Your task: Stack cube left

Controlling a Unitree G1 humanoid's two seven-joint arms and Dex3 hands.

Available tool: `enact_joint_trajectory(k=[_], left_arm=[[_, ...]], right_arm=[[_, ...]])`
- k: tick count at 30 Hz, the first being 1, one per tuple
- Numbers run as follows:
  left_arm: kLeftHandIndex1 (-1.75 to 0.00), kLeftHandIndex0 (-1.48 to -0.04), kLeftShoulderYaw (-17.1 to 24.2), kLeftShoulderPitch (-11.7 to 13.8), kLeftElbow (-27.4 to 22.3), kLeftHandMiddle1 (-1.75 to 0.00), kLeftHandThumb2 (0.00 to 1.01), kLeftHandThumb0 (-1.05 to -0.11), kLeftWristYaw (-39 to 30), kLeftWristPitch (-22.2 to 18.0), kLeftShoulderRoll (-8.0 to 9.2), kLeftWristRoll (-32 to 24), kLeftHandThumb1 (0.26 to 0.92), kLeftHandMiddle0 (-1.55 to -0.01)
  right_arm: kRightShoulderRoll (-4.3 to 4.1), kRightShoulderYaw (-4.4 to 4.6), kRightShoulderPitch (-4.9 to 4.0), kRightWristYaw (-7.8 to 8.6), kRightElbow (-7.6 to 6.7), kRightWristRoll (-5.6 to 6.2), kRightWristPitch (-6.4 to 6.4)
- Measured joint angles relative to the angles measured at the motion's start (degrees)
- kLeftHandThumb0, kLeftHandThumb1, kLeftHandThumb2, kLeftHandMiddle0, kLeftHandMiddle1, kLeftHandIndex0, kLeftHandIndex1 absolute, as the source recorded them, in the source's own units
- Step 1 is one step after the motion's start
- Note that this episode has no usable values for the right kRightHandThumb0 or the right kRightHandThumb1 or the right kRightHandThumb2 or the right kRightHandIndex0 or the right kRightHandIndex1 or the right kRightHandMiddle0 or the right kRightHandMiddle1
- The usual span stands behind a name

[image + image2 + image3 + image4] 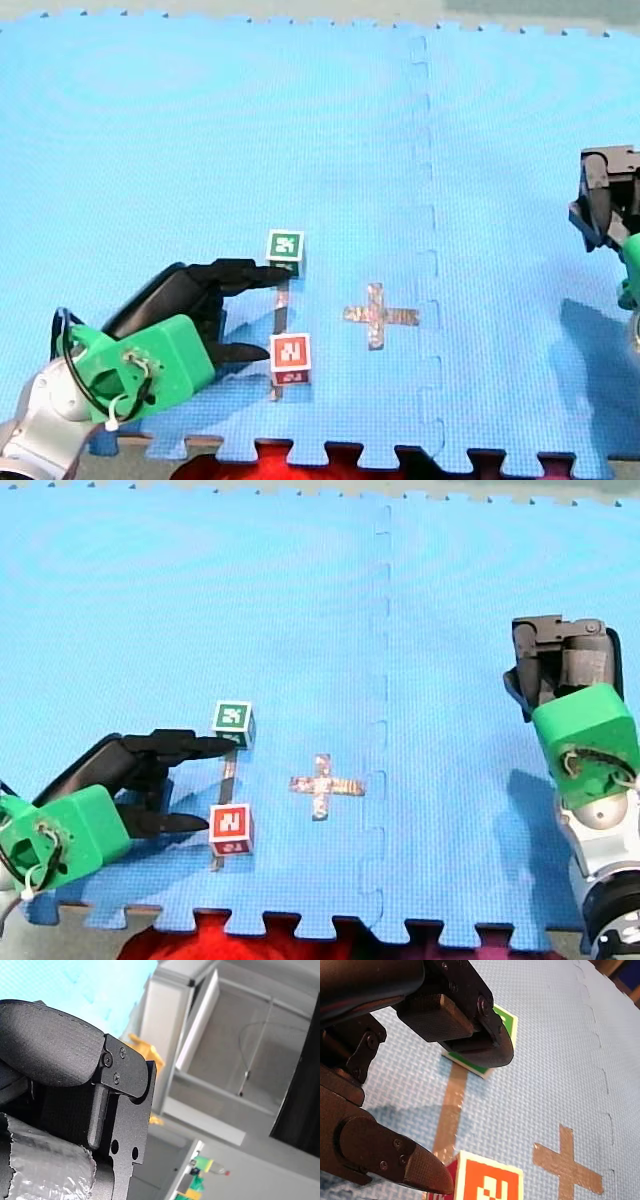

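I am holding my left hand (195,305) low over the blue foam mat (200,150), near its front-left corner, with the fingers spread wide and pinching nothing. The upper fingertip (270,273) is reaching to the near-left side of the green cube (285,247). The thumb tip (245,352) is sitting right at the left side of the red cube (291,357). I cannot tell whether either tip is actually pressing on its cube.

Both cubes are standing on the mat, apart from each other and not stacked. The green one is lying farther from me and the red one nearer, close to the mat's front edge. Each is showing its white-bordered marker face upward. The red cube is sitting roughly square to the front edge, while the green one is turned slightly off that line. A strip of tape (281,305) is running between them, its long axis pointing away from me from red cube to green. A tape cross (379,316) is lying to the right of the strip, well clear of both cubes.

In the second wrist view, my upper finger (485,1052) is overlapping the green cube's edge.

My right hand (555,665) is hanging over the mat's right side, far from the cubes. I cannot tell its state.
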Motion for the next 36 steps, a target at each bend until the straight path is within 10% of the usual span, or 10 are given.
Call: enact_joint_trajectory(k=[15,24,36], left_arm=[[0.00,-0.56,-2.4,-2.8,-6.7,-1.75,0.00,-0.473,-21.3,9.2,4.95,-2.3,0.666,-0.83],[0.00,-0.51,-5.5,-5.5,-9.7,-1.75,0.00,-0.449,-34.6,12.9,10.79,-1.0,0.661,-0.85],[0.00,-0.40,-6.6,-5.8,-9.4,-1.75,0.00,-0.445,-36.2,12.6,11.24,-1.7,0.667,-0.81]], right_arm=[[0.19,0.14,0.00,-0.18,-0.42,-0.31,-0.04],[0.22,0.13,-0.45,-0.55,-0.56,-0.24,0.10],[0.25,0.17,-0.58,-0.57,-0.71,-0.16,0.12]])
